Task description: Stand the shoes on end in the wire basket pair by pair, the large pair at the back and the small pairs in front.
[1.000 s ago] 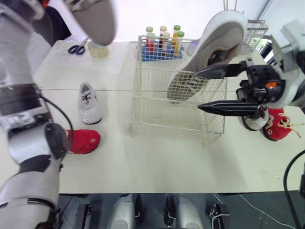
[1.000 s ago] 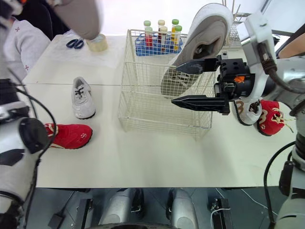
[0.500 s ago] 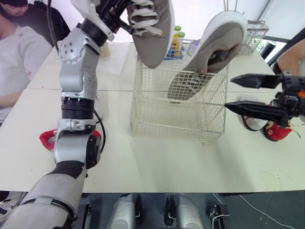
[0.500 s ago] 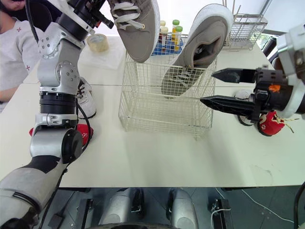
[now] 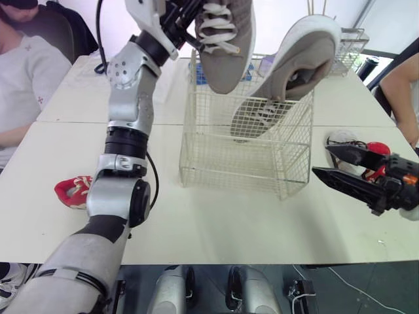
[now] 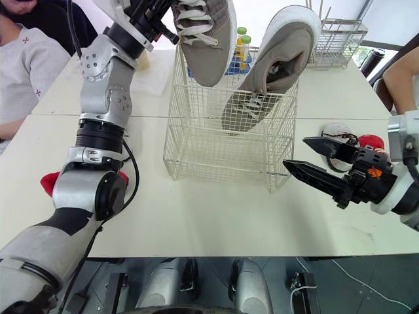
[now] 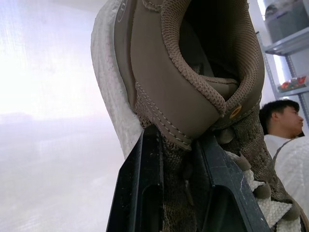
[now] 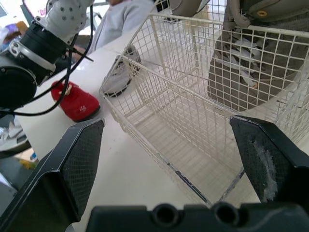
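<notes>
Your left gripper [image 7: 177,137], clamped on the grey sneaker [image 5: 226,39] at its heel, holds it toe-down above the wire basket [image 5: 243,160], left of its mate [image 5: 298,65]; the right gripper [image 5: 322,161] sits right of the basket, fingers apart.

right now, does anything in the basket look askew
Yes: the large grey shoe in the wire basket leans diagonally, toe down, heel poking above the rim, not upright. Its mate hangs above the basket in the left end effector.

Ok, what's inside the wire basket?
One large grey shoe, toe down, leaning toward the back right corner. A second grey shoe hangs above the wire basket in the left tool, hiding its back left rim.
</notes>
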### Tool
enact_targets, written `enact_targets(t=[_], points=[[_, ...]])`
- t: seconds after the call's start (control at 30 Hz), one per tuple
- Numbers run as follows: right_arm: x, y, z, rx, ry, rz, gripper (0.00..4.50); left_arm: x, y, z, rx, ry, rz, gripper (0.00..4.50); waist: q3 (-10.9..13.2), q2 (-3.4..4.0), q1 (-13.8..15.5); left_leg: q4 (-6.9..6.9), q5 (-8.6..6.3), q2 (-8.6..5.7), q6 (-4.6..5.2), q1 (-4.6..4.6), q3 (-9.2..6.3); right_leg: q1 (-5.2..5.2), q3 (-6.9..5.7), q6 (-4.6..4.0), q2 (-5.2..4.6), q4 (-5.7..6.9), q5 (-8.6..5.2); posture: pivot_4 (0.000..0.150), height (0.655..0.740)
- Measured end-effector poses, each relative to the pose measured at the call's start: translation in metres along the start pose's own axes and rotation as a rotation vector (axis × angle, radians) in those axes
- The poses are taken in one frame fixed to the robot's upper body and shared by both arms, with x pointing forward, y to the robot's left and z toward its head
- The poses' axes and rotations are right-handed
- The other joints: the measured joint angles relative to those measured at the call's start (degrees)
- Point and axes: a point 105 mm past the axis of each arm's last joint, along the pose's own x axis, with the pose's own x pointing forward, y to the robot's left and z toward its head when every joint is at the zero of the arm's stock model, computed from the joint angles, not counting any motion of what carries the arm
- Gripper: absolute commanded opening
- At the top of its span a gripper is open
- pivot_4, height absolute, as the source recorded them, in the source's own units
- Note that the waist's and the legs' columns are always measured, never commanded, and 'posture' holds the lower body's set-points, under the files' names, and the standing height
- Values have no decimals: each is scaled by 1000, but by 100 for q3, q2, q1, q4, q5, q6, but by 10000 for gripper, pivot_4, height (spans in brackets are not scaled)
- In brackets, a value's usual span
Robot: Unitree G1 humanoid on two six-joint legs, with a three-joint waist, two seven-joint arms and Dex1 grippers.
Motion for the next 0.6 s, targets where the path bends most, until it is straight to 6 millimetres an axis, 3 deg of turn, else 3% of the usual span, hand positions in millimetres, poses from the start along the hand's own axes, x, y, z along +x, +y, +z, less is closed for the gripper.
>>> enact_targets(t=[0.17, 0.33, 0.47, 0.6], points=[[1, -2, -1, -5, -25, -17, 45000, -3, -7, -8, 65, 30, -30, 1995, 0, 1, 4, 1, -10, -1, 17, 0, 0, 0, 2, 0, 0, 0, 0, 1500, 7400], [5, -4, 0, -8, -49, -10, 45000, -22, -20, -35, 64, 101, -33, 1995, -1, 1, 2, 1, -8, -1, 13, 1, 0, 0, 2, 0, 0, 2, 0, 1500, 7400], [8, -5, -1, -5, -55, 0, 45000, -30, -25, -37, 57, 107, -6, 1995, -2, 1, 3, 2, -7, 0, 11, 2, -1, 2, 3, 0, 0, 3, 0, 1500, 7400], [11, -9, -1, -8, -64, -6, 45000, -51, -27, -52, 18, 173, 50, 1995, -7, 9, -6, 2, -6, 0, 11, 5, 0, 4, 4, 0, 0, 3, 0, 1500, 7400]])
